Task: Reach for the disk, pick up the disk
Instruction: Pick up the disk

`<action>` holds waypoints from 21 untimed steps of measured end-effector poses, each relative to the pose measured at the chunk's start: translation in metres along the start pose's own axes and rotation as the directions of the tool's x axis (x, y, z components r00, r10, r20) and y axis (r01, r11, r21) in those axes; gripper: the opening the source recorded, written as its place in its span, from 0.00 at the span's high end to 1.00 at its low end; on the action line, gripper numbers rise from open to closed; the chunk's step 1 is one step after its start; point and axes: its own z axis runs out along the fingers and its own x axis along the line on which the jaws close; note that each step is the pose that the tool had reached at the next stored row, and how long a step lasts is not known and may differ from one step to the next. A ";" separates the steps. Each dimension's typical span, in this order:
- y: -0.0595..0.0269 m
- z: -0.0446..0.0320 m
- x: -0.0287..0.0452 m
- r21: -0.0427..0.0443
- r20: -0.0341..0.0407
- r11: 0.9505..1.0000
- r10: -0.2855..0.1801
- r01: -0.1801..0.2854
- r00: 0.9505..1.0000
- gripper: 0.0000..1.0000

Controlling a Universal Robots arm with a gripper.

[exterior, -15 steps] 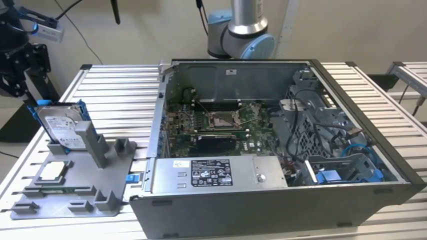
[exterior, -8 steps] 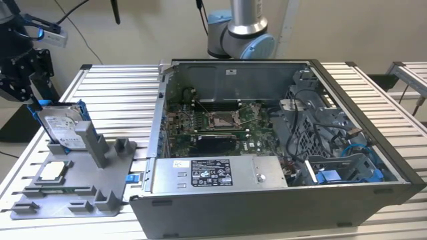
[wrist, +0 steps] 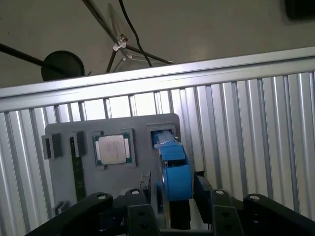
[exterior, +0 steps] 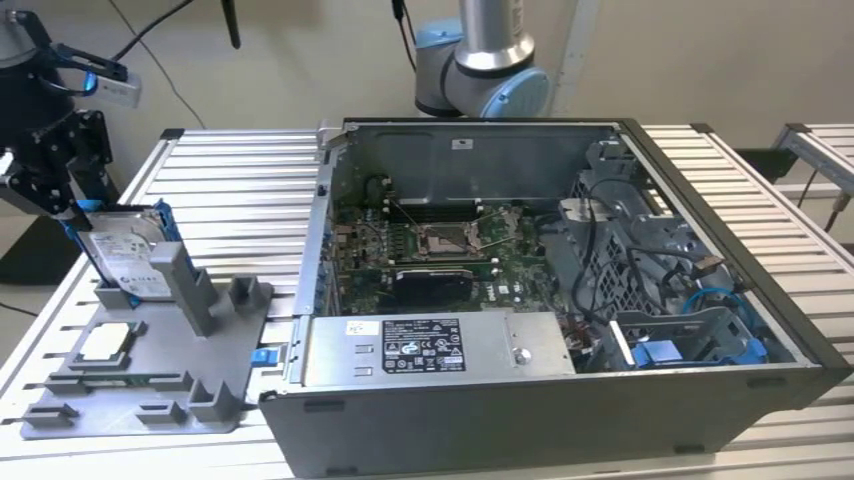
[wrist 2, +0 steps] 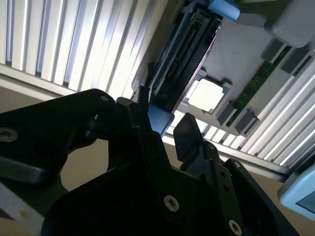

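A Universal Robots arm's gripper [exterior: 70, 200] hangs over the disk [exterior: 130, 262], which stands on edge in a slot of a grey holder tray [exterior: 214, 330] on the slatted table [exterior: 240, 190], at about nine o'clock of the exterior view and well apart from the open computer case [exterior: 534, 400] at its three o'clock. Seen from there, the disk's labelled face lies at roughly five o'clock from the gripper, just below it. Its long axis appears close to upright, though the holder hides the lower end. In both wrist views the black fingers [wrist 2: 189, 135] sit on either side of the drive's upper blue rail. The gripper [wrist 2: 165, 125] straddles the disk [wrist 2: 184, 54] edge-on, so the thin dimension runs across the jaws. In the first wrist view the gripper [wrist: 174, 196] frames the blue rail of the disk [wrist: 174, 167] with a sliver of gap on one side. The claw therefore reads as narrowly parted around the drive rather than clamped, and the disk is seated in its slot, not lifted. The small square chip [wrist: 113, 149] rests in its own pocket of the tray just beside the drive, clear of the fingers. By this reading the reach is all but done and the grasp not yet made.
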 end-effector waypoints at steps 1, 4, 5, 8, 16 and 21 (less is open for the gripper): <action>0.0000 0.0018 0.0000 0.001 0.000 1.000 -0.004 0.004 1.000 0.00; 0.0000 0.0072 0.0000 0.005 0.001 1.000 -0.013 0.013 1.000 0.00; 0.0000 0.0088 0.0000 0.007 0.001 1.000 -0.016 0.016 1.000 0.00; 0.0006 0.0132 0.0001 0.017 0.002 1.000 -0.025 0.025 1.000 0.00; 0.0091 0.0259 0.0014 0.045 0.008 0.999 -0.029 0.028 1.000 0.00; 0.0096 0.0311 0.0013 0.070 0.011 0.997 -0.029 0.028 1.000 0.00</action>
